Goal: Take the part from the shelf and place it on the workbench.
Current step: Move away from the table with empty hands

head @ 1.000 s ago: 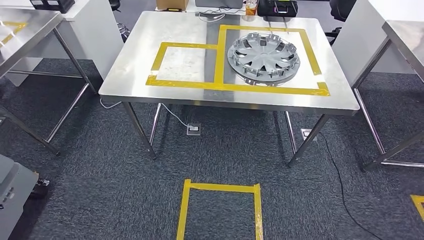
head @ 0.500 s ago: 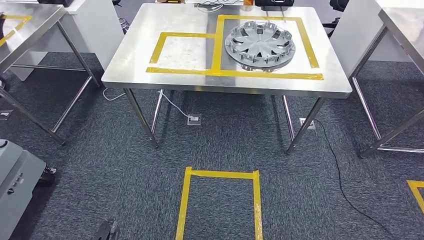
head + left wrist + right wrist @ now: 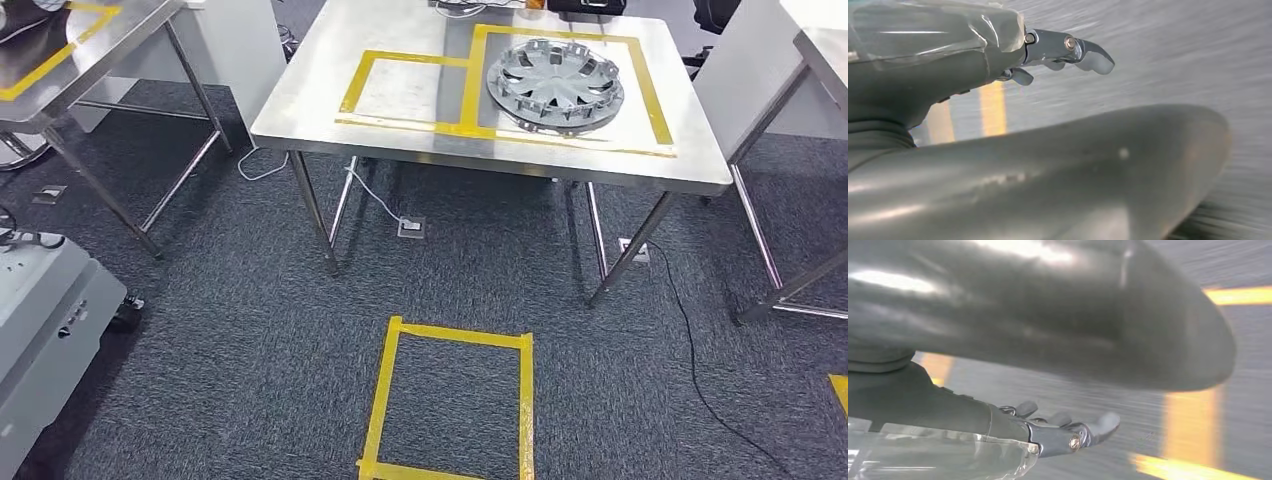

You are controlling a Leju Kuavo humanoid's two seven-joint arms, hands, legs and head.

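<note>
Head view looks down on dark carpet (image 3: 230, 330). At the far left stands a steel table (image 3: 95, 50) with yellow tape on its top, and below it a grey cabinet (image 3: 45, 330) sits at the picture's edge. Further right, the workbench (image 3: 400, 135) carries yellow tape outlines, and the wheel cover (image 3: 555, 85) lies flat inside the larger, right-hand outline. A white cable hangs under the bench to a floor socket (image 3: 411, 228). A yellow tape square (image 3: 455, 400) marks the carpet in front. Another steel table (image 3: 800, 150) stands at the far right.

Left wrist view shows the left hand (image 3: 998, 100) holding nothing, fingers (image 3: 1083, 50) spread over blurred carpet. Right wrist view shows the right hand (image 3: 1013, 365) likewise empty, fingers (image 3: 1088, 430) apart.
</note>
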